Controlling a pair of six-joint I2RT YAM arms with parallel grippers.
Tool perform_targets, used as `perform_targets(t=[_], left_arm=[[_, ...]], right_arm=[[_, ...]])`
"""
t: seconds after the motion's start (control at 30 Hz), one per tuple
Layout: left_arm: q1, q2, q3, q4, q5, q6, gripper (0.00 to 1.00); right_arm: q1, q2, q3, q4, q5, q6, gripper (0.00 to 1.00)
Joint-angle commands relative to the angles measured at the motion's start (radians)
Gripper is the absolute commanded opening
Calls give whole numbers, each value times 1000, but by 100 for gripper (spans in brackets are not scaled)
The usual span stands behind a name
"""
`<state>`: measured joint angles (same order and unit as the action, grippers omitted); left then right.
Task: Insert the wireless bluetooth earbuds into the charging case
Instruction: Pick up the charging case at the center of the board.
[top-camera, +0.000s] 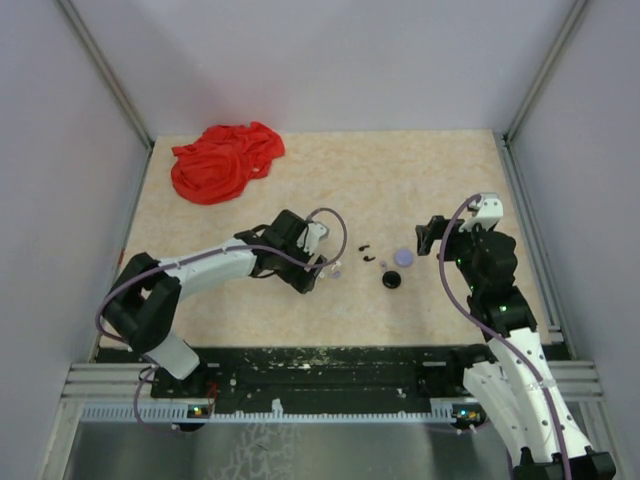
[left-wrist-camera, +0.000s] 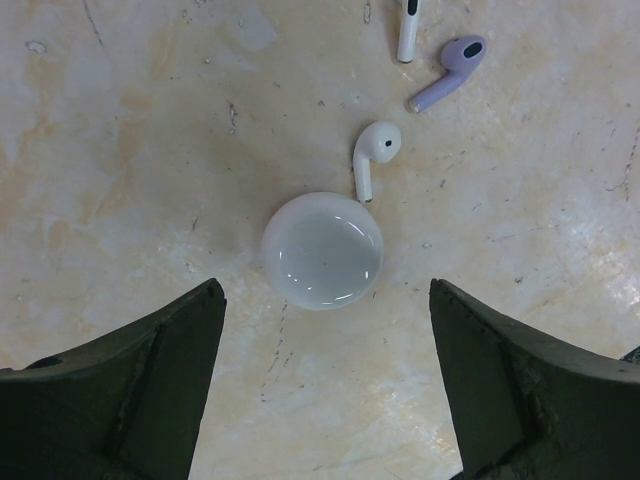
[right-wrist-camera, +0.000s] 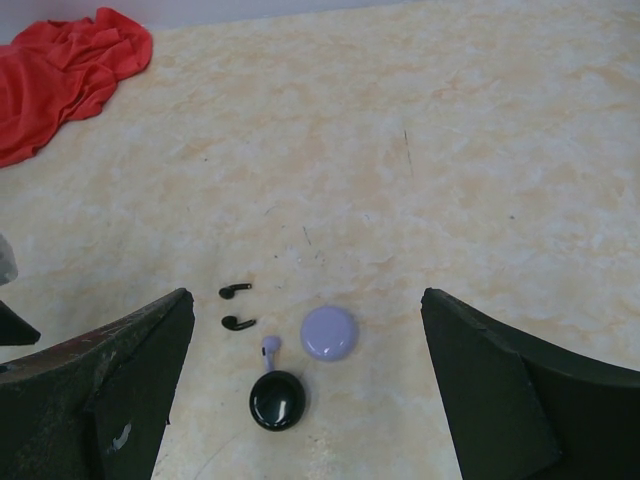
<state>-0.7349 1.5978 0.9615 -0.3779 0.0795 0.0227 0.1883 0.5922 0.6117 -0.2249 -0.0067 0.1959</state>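
Dark fingers (left-wrist-camera: 130, 380) of our left gripper (left-wrist-camera: 325, 335) stand wide apart with nothing between them, hanging over the white case (left-wrist-camera: 322, 250), which sits centred in the gap and looks shut from above.

The move turns on the white earbud (left-wrist-camera: 372, 155). It lies just ahead of the fingertips, on the side of the case away from the gripper. In the scene that is near the middle of the table (top-camera: 420, 180). Its stem points back at the case, its tip touching the rim or nearly so, and its head points away. So its long axis runs along our reach, not across the jaws. We judge the wrist would have to turn, or the pinch come from the sides.

A lavender earbud (left-wrist-camera: 447, 72) lies slantwise near it, farther right, and a second white earbud (left-wrist-camera: 408, 30) is at the frame's edge.

Our left arm is clearly nearer this white set. Our right gripper (top-camera: 432, 235), also wide and empty, hangs to the right of the lavender case (right-wrist-camera: 330, 333), the black case (right-wrist-camera: 278, 400) and two black earbuds (right-wrist-camera: 234, 291). Another lavender bud (right-wrist-camera: 270, 348) rests against the black case.

The beige, lightly scratched tabletop is flat and hard, so a small bud may skid. A red cloth (top-camera: 225, 160) sits well apart at the far left.
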Motion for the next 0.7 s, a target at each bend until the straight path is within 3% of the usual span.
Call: perform_targets(t=[0.0, 0.2, 0.67], left_arm=[[-6, 40, 35, -50, 26, 46, 85], [-18, 69, 47, -42, -23, 35, 73], [-73, 121, 43, -4, -100, 7, 69]], right_arm=[[10, 1, 56, 45, -18, 15, 96], [10, 12, 56, 47, -35, 16, 96], [10, 25, 60, 43, -50, 17, 96]])
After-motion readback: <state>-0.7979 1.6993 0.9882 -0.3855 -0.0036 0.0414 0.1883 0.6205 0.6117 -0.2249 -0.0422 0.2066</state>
